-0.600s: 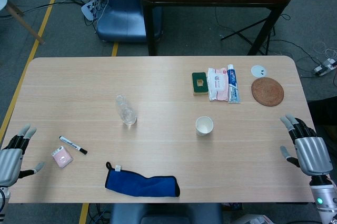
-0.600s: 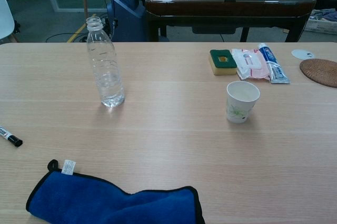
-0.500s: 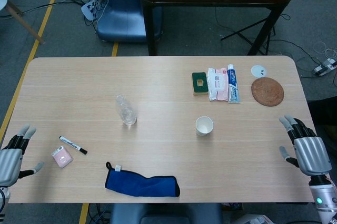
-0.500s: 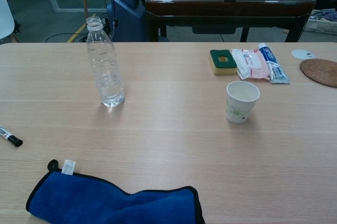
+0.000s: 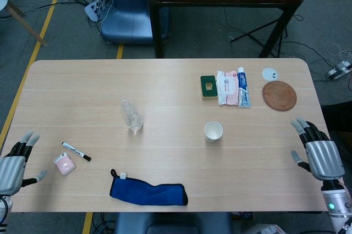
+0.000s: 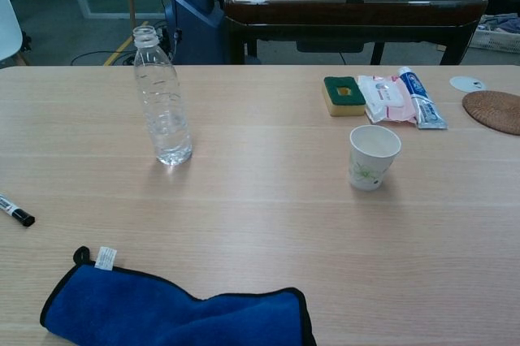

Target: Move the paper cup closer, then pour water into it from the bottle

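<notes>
Paper cup (image 5: 213, 131): light, crushable, standing well left of released right hand (image 5: 317, 152); calling for gentle mid-wall grasp

No legible text — toothpaste tube (image 6: 421, 97) print too small.
</notes>
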Robot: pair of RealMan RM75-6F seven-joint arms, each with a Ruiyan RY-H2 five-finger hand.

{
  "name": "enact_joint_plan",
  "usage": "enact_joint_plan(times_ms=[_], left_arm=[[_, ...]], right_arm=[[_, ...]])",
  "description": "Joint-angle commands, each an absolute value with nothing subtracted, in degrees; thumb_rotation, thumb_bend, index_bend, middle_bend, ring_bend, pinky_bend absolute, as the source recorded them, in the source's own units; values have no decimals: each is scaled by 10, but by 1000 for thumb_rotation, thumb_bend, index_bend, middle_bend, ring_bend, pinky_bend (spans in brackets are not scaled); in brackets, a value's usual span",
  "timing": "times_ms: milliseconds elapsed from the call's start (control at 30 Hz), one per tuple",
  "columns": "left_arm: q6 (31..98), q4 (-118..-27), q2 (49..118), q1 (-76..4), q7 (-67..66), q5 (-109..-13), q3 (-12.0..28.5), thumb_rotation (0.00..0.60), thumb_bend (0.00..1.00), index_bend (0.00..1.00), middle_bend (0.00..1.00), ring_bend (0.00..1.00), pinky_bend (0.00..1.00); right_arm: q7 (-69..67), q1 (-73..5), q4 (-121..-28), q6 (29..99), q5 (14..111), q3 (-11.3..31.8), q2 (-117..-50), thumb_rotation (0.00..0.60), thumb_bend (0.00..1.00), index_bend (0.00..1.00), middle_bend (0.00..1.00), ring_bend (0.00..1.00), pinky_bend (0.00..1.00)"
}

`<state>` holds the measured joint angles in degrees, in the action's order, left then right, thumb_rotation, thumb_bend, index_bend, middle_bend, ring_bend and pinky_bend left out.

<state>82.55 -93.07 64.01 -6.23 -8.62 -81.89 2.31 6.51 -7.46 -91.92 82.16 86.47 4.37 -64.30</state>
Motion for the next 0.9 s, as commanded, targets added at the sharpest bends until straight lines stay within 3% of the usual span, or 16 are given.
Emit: enact_joint_plan(times_ms=[33, 200, 367, 900], left_arm=[[827, -931, 640, -61, -82, -817, 24, 600, 135, 101, 12, 141, 476], [830, -933, 638, -59, -78, -817, 25, 600, 135, 101, 12, 141, 476], [831, -934, 636, -58, -76, -819, 25, 600, 135, 101, 12, 141, 475], [827, -931, 633, -58, -67, -817, 26, 600, 135, 101, 12, 141, 476]], right_arm=[[64, -84, -911, 812, 863, 49, -647, 600, 325, 135, 108, 109, 331], [88, -110, -909, 783, 859, 59, -651, 600, 322, 135, 87, 96, 317], [132, -146, -929, 752, 858, 73, -654, 600, 233, 135, 57, 64, 279], [254, -247, -946, 637, 800, 98, -711, 600, 128, 135, 40, 50, 275]])
